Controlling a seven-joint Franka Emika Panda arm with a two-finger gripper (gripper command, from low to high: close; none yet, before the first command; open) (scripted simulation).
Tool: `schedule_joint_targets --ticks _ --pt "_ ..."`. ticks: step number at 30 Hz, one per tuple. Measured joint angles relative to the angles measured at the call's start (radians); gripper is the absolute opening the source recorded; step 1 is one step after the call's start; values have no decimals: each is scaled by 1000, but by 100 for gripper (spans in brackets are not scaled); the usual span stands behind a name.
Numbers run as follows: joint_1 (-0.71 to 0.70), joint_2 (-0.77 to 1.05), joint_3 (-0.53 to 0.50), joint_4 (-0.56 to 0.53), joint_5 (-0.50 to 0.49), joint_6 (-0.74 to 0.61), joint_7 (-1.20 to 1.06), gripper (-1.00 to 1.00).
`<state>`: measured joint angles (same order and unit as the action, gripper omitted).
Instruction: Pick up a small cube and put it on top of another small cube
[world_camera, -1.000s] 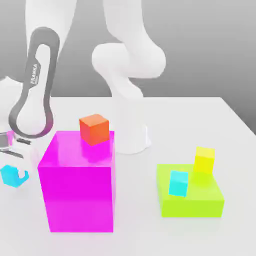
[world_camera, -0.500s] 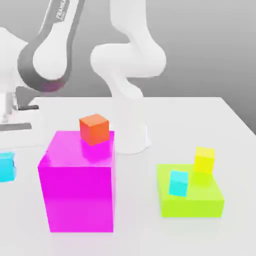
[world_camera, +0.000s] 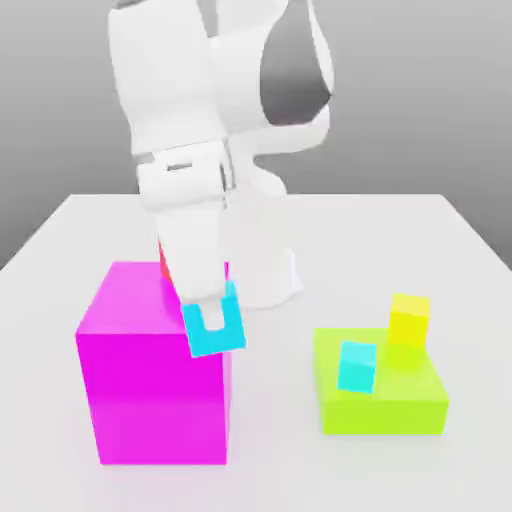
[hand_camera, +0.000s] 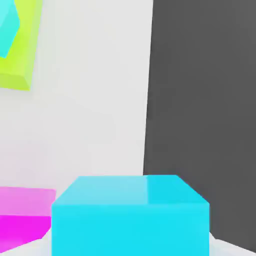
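Note:
My gripper (world_camera: 212, 322) is shut on the small sky-blue cube (world_camera: 228, 340) and holds it in the air in front of the magenta block's (world_camera: 150, 385) upper right corner in the exterior view. One white finger (world_camera: 208, 309) crosses the cube's front face. In the hand view the held cube (hand_camera: 130, 215) sits close to the camera. A slightly greener turquoise small cube (world_camera: 357, 365) rests on the lime-green block (world_camera: 385, 405) at the exterior view's right, well apart from the gripper.
A yellow cube (world_camera: 408, 320) sits at the lime block's back. An orange cube (world_camera: 164, 264) on the magenta block is mostly hidden behind the arm. The robot's white base (world_camera: 265, 270) stands behind. The hand view shows the lime block (hand_camera: 20, 45) and the table's edge (hand_camera: 148, 100).
The arm has swung from the exterior view's far left to the middle, carrying the sky-blue cube up and rightward past the magenta block. It now covers the orange cube.

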<state>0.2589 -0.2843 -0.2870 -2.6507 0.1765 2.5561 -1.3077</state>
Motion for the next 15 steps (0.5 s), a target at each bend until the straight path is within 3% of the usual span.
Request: schedule_joint_targets --ticks 7,11,12,15 --pt "132 -52 115 -107 -154 -57 -241 -100" --pt "210 88 172 -169 -206 75 -354 -100" --pt "215 116 175 -175 -209 105 -362 100" --pt "215 116 175 -175 -209 105 -362 100"
